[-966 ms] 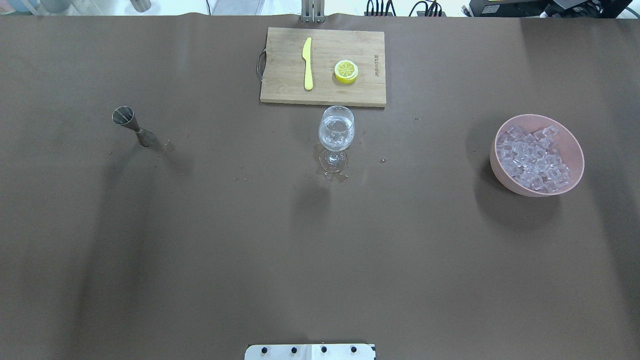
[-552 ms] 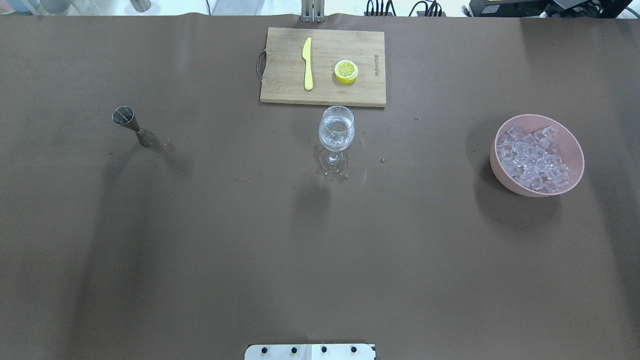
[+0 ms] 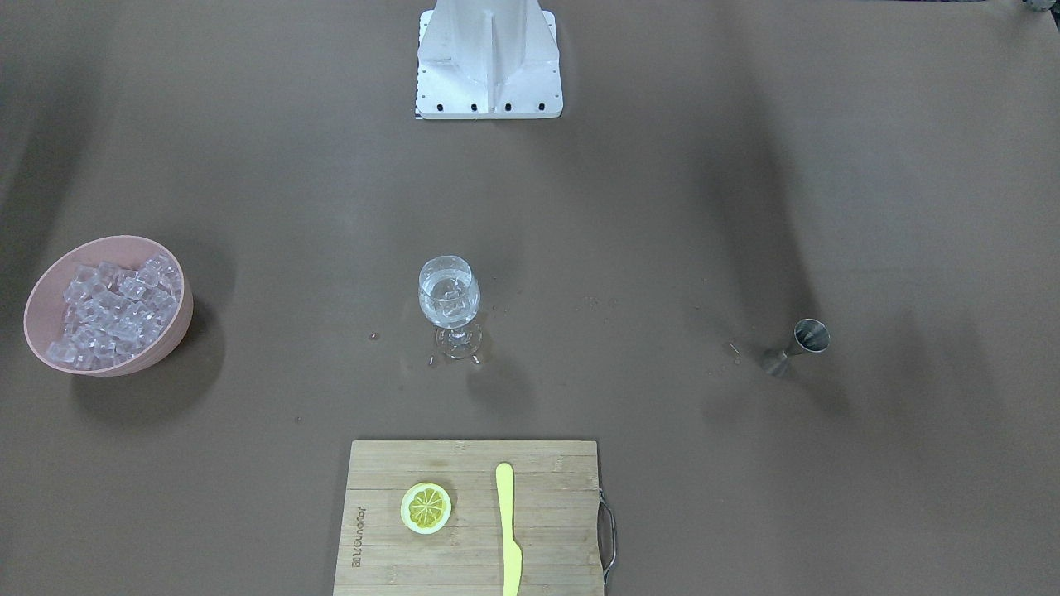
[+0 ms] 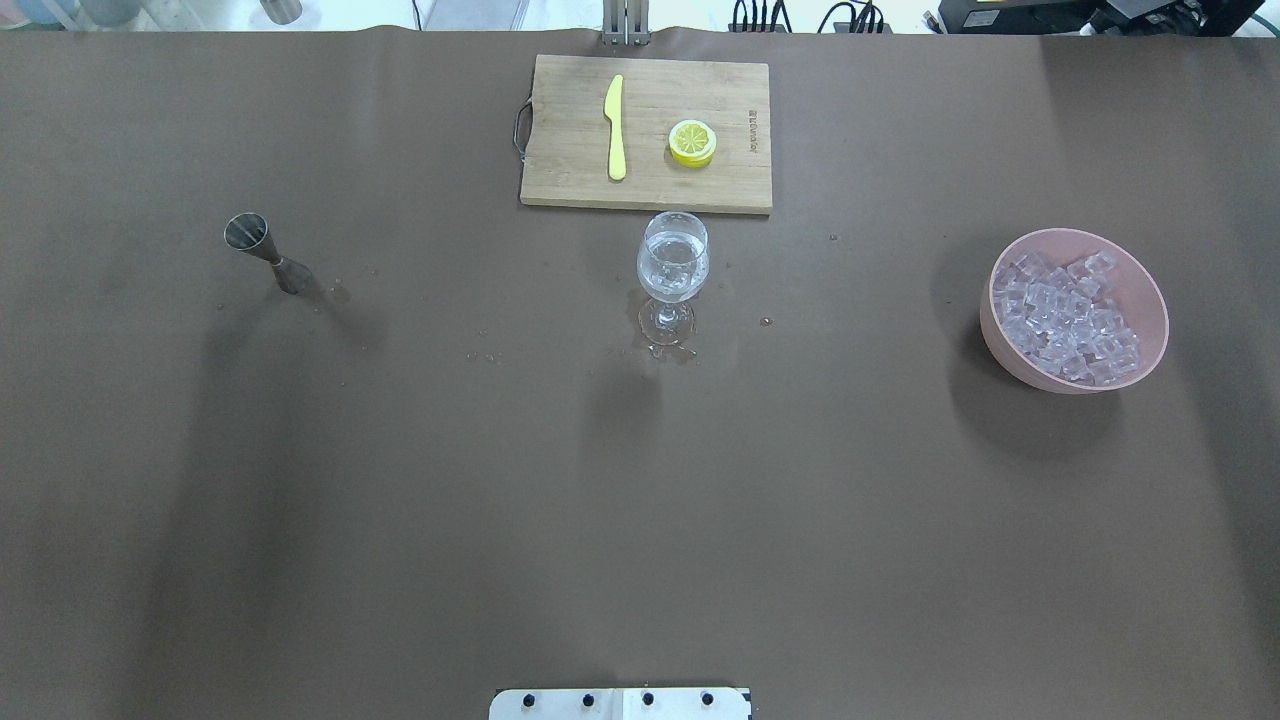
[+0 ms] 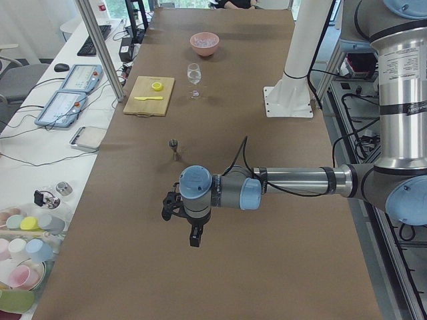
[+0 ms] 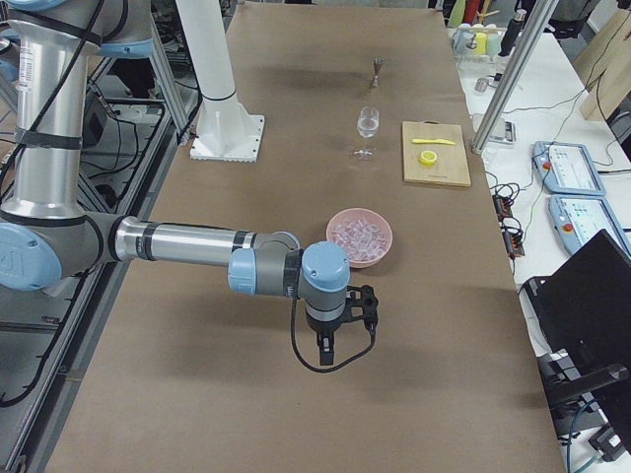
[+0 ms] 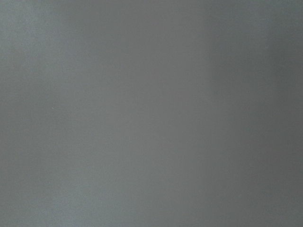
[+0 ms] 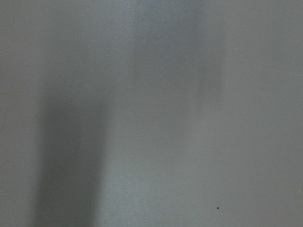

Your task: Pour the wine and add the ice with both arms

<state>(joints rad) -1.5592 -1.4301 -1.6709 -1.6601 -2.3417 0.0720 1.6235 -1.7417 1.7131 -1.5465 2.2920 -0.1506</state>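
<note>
The wine glass (image 4: 670,285) stood in the middle of the table (image 4: 400,500), maybe so it could be reached from both sides, with the wine (image 4: 674,268) and some cubes inside. The pink bowl (image 4: 1152,300) of ice (image 4: 1065,320) sat on the right and the metal cup (image 4: 265,252) on the left. The left gripper (image 5: 192,233) and right gripper (image 6: 328,343) hung over bare table; I could not tell how their jaws stood

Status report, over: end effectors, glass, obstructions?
Left end effector, right end effector: open or shut unclear. Glass upright, wine and ice inside. Cutting board beyond glass, not touching.
</note>
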